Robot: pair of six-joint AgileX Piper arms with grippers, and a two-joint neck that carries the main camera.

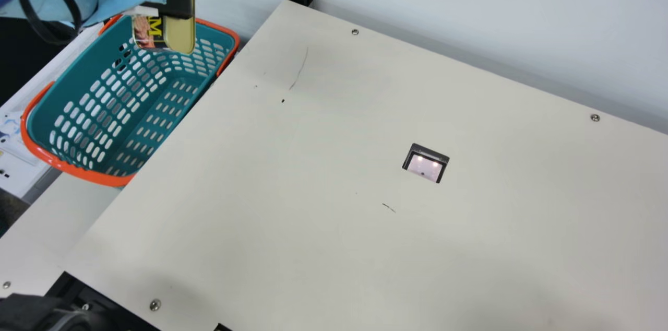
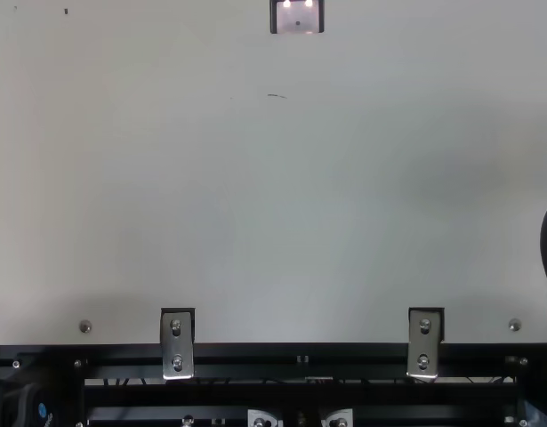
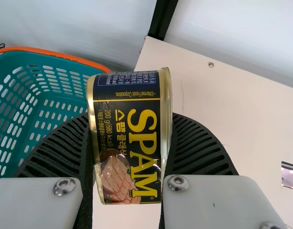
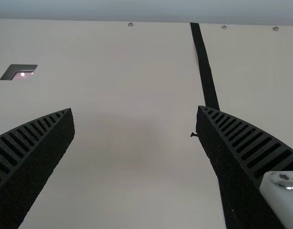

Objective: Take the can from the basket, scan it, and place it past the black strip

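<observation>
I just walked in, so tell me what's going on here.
The left gripper holds a black-and-gold metal can, raised near the orange-rimmed teal plastic basket. It is not yet over the lit scanner window in the cream table, nor past the long black strip. The right gripper stands open and empty.

I'm seeing teal on the basket (image 1: pixel 96 54), with orange edging its rim and rows of oblong slots patterning its walls. The can (image 3: pixel 127 138) is showing gold edges and a black label, carrying yellow and white lettering over a pinkish, grill-striped meat picture. My left pincer (image 1: pixel 175 4) is displaying black ribbing. The cream bench (image 1: pixel 313 216) is bearing thin dark scratches, the scanner window (image 1: pixel 425 166) is glowing pale pink inside black, and the strip (image 4: pixel 203 62) is running plain black.
</observation>
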